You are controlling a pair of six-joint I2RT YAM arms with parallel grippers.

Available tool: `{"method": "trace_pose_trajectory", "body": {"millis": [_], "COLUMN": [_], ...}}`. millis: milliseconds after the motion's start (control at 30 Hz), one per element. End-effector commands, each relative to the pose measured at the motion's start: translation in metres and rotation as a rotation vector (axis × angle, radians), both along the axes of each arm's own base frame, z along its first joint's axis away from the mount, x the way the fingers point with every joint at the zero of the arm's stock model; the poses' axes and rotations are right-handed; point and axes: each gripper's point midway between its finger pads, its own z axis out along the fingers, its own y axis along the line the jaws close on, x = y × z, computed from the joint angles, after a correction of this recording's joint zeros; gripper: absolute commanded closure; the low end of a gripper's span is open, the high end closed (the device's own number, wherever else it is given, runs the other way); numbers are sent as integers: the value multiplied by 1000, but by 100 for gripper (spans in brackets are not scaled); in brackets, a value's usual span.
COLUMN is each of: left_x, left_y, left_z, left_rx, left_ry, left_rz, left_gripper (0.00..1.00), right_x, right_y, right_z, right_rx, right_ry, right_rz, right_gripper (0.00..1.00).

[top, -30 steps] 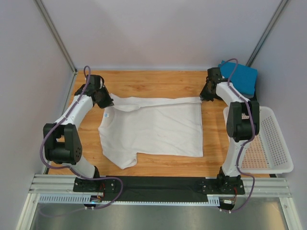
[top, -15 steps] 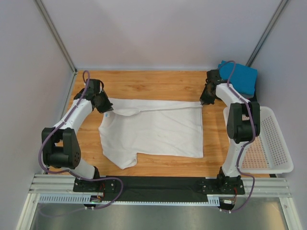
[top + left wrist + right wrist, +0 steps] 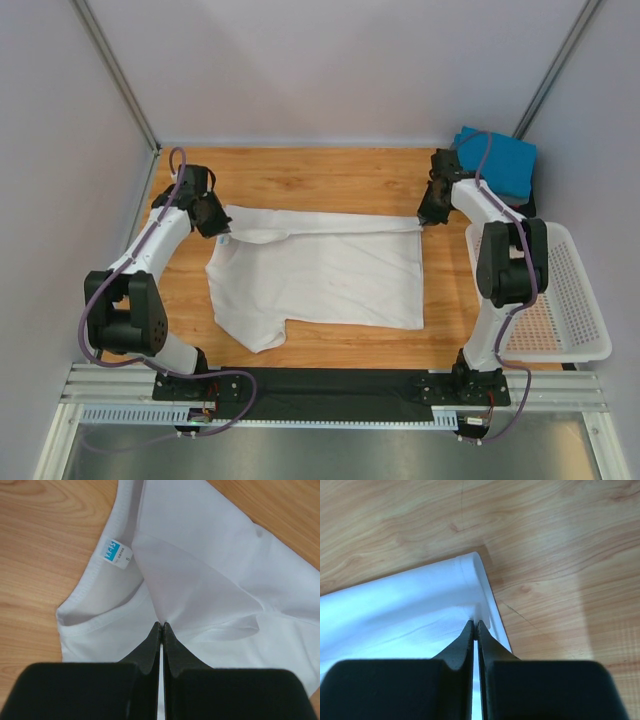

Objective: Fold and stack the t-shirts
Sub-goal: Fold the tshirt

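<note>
The left hand (image 3: 161, 625) is closed tight on the white t-shirt (image 3: 320, 270), with its fingertips meeting on a raised ridge of doubled cloth just beside the collar (image 3: 92, 572) and the blue size label (image 3: 116, 554). The right hand (image 3: 475, 624) is likewise pinched shut on cloth, gripping the rolled-over corner at the hem end, with bare wood just beyond it. Seen from above, the two hands stand at opposite ends of the shirt's far edge, and a narrow band of cloth runs nearly straight between them. The grips appear to be placed at both ends so that the edge stays taut and level while it is turned over. The rest of the shirt lies flat on the table (image 3: 320, 175), collar to the left, hem to the right and one sleeve pointing toward the arm bases. The step in hand is judged to be the first lengthwise fold, with the far side due to be carried toward the near side. A folded blue t-shirt (image 3: 497, 160) rests at the far right corner, well apart from the white one, probably as the base of the stack. A white basket (image 3: 590, 320) sits beside the right arm.
</note>
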Motion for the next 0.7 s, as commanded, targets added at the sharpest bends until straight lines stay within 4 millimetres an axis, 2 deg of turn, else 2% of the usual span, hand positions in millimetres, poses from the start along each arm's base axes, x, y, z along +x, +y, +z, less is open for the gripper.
{"method": "trace_pose_trajectory", "body": {"millis": [0,333,367,400,567,600,667], "left_x": [10,9,8,8,8,10,9], "left_y": [7,4,3,1,0,-1,-2], "left_z": [16,-1,-4,-4,-1,3,9], "left_rx": [33,15,10,7,3,3,1], "left_ry": [-36,21,33,36,44,36,34], "left_rz": [-5,-26,-32,-41,-61,-69,-81], "left_gripper": [100,100,100,100,99,88,73], "right_x": [-6,-21,-22,-23,-19,-22,-20], "right_y": [2,8,8,9,12,11,17], "right_z": [10,-7,-8,-8,9,12,27], "right_rx": [4,12,13,15,22,18,44], "right_ry": [-20,40,45,51,36,49,37], "right_rz": [-1,-1,-2,-3,32,37,74], "right_gripper": [99,98,96,89,70,63,56]}}
